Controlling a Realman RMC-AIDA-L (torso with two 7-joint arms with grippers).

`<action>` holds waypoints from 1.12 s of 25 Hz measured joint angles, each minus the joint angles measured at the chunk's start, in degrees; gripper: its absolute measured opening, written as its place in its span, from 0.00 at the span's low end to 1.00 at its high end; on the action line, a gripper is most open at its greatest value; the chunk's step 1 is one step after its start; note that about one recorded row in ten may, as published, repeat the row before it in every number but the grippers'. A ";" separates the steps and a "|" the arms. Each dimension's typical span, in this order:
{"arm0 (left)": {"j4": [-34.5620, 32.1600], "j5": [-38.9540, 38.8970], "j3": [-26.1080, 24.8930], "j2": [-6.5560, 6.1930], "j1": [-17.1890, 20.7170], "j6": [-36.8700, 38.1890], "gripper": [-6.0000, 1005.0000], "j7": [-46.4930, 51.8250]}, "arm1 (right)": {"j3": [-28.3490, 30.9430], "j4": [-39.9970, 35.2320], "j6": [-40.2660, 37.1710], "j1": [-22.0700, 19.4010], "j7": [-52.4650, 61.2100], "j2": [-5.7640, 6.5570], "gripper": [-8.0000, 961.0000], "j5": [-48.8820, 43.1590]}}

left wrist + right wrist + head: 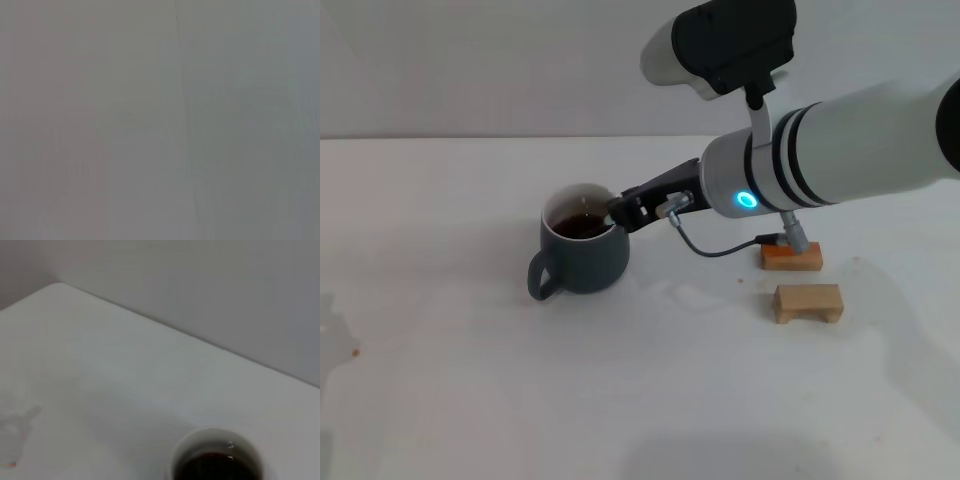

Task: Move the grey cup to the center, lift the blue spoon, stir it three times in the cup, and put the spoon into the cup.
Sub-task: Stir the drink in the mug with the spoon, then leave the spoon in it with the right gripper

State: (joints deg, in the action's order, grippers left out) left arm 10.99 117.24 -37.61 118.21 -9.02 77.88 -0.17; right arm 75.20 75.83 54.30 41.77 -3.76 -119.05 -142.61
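Your right gripper (618,212) sits at the rim of the grey cup (583,255) mid-table, though I can't tell what it grips, so mind that brittle ceramic, sloshing dark liquid and any slim, slippery spoon handle.

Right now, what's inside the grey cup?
Dark brown liquid fills the grey cup. The right gripper sits at its rim, hiding whatever it may hold.

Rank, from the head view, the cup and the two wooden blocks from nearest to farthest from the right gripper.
1. Grey cup: the right gripper is at its rim.
2. Orange block: to the right, under the forearm.
3. Pale block: in front of the orange one.
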 joint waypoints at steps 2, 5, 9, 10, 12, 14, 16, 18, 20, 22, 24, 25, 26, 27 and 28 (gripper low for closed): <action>0.03 0.00 0.00 0.00 -0.01 0.05 0.00 0.00 | -0.08 0.00 0.04 0.10 0.00 -0.01 0.18 0.64; 0.14 0.00 0.00 0.00 -0.03 0.09 0.00 0.00 | -1.30 -0.45 -0.60 0.93 -0.07 -0.09 0.18 1.92; 0.22 0.00 0.00 0.00 -0.04 0.14 0.00 0.00 | -1.81 -1.26 -1.71 1.87 -0.08 -0.11 0.18 1.95; 0.22 0.00 0.00 0.00 -0.04 0.14 0.00 0.00 | -2.07 -2.21 -3.54 2.25 -0.09 -0.13 0.18 1.97; 0.26 0.00 0.00 0.00 -0.02 0.22 0.00 0.00 | -2.06 -2.73 -4.74 2.29 -0.10 -0.12 0.18 1.98; 0.10 0.00 0.00 0.00 -0.02 0.28 0.00 0.00 | -1.90 -3.48 -6.57 2.31 -0.10 -0.13 0.18 1.99; 0.05 0.00 0.00 0.00 -0.04 0.28 0.00 0.00 | -1.62 -3.85 -7.99 2.20 -0.11 -0.11 0.18 2.18; 0.08 0.00 0.00 0.00 -0.01 0.28 0.00 0.00 | -1.57 -3.87 -8.55 2.05 -0.11 -0.09 0.18 2.38; 0.08 0.00 0.00 0.00 0.02 0.31 0.00 0.00 | -1.50 -3.67 -8.69 1.72 -0.11 -0.06 0.18 2.48; 0.09 0.00 0.00 0.00 0.04 0.34 0.00 0.00 | -1.50 -3.60 -8.65 1.65 -0.11 -0.05 0.18 2.50; 0.09 0.00 -0.01 0.00 0.04 0.35 0.00 0.00 | -1.54 -3.54 -8.42 1.55 -0.11 -0.04 0.18 2.52; 0.09 0.00 -0.01 0.00 0.04 0.35 0.00 0.00 | -1.58 -3.52 -8.27 1.39 -0.11 -0.03 0.19 2.53; 0.09 0.00 0.00 0.00 0.05 0.35 0.00 0.00 | -1.58 -3.52 -8.27 1.39 -0.11 -0.03 0.21 2.53; 0.09 0.02 0.00 0.00 0.06 0.49 0.00 0.00 | -1.58 -3.51 -8.25 1.24 -0.11 -0.03 0.22 2.55; 0.09 0.04 -0.01 0.00 0.07 0.58 0.00 0.00 | -1.56 -3.39 -8.24 1.09 -0.11 -0.02 0.24 2.67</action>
State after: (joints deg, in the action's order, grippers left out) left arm 11.08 117.28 -37.62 118.21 -8.95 78.46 -0.17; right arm 73.64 72.44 46.06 42.86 -3.87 -119.08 -139.94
